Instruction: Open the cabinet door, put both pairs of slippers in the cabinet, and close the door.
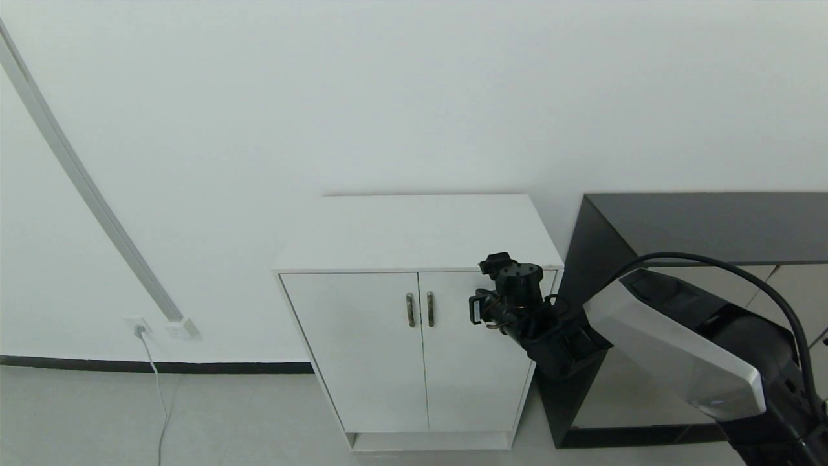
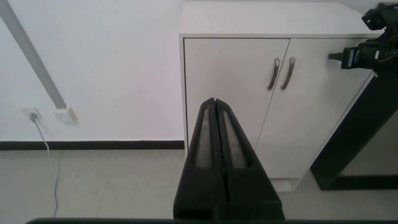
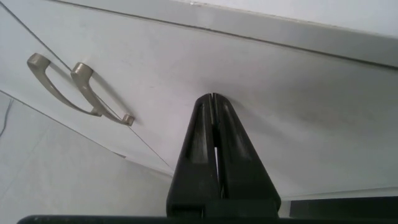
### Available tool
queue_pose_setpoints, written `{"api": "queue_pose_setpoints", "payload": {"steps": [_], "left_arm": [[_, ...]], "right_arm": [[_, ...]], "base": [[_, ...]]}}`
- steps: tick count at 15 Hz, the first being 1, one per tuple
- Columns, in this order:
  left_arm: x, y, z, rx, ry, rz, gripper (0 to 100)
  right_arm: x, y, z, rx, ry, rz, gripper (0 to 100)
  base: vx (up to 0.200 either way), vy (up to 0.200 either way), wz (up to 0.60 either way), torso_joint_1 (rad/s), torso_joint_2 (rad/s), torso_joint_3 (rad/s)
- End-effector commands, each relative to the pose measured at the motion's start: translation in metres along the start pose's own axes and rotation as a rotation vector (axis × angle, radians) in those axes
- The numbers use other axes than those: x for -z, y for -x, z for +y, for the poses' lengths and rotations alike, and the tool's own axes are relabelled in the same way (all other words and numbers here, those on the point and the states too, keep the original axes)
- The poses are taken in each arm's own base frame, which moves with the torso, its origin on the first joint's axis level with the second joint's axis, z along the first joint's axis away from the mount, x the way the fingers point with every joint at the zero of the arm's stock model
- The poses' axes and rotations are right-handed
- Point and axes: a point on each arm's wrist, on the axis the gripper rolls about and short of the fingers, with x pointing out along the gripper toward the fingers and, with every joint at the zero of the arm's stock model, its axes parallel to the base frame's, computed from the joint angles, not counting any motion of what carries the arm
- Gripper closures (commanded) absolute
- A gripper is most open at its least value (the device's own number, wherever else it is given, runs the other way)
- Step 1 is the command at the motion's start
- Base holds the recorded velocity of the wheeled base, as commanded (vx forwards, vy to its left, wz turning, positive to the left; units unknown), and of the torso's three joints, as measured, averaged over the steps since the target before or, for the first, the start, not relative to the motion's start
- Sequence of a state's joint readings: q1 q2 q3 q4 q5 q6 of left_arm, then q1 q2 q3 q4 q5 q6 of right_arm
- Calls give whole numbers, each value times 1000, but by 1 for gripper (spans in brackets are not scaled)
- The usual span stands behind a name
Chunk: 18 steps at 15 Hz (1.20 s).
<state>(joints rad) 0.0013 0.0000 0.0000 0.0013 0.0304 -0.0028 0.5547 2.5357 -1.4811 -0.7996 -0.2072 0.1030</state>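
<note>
Backdrop: plain white wall (image 1: 401, 97) above a pale grey floor (image 1: 226, 414), with a black skirting strip (image 1: 155, 366) along the join.

- White two-door cabinet (image 1: 362, 349): stands on the floor against the wall. Both doors are shut, with a pair of curved metal handles (image 1: 420, 309) side by side at the centre seam.
- Dark grey low cabinet (image 1: 705, 223): just beside the white one, on the robot's right.
- White slanted cable duct (image 1: 77, 175): runs down the wall to a wall socket (image 1: 138, 327), from which a grey cord (image 1: 158, 388) trails to the floor.
- Right gripper (image 3: 213, 96): black fingers pressed together, tips close before the upper part of the right door, off to the side of the handles. Whether they touch the door cannot be told.
- Left gripper (image 2: 214, 101): black fingers together, held well back from the cabinet and aimed toward its left door.
</note>
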Motion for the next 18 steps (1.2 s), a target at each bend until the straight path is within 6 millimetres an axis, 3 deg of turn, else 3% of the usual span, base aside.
{"api": "queue_pose_setpoints", "payload": {"steps": [1,7,14,18], "left_arm": [[0,0,0,-1,0,0,100],[0,0,0,-1,0,0,100],[0,0,0,1,2,0,100],[0,0,0,1,0,0,100]], "right_arm": [[2,0,0,0,1,3,100],[-2,14,-1,0,-2,5,100],[-1,61,-20,15,-17,-37,100],[6,101,-45,52,-29,-55,100]], "base": [[0,0,0,0,0,0],[0,0,0,0,0,0],[0,0,0,0,0,0],[0,0,0,0,0,0]]}}
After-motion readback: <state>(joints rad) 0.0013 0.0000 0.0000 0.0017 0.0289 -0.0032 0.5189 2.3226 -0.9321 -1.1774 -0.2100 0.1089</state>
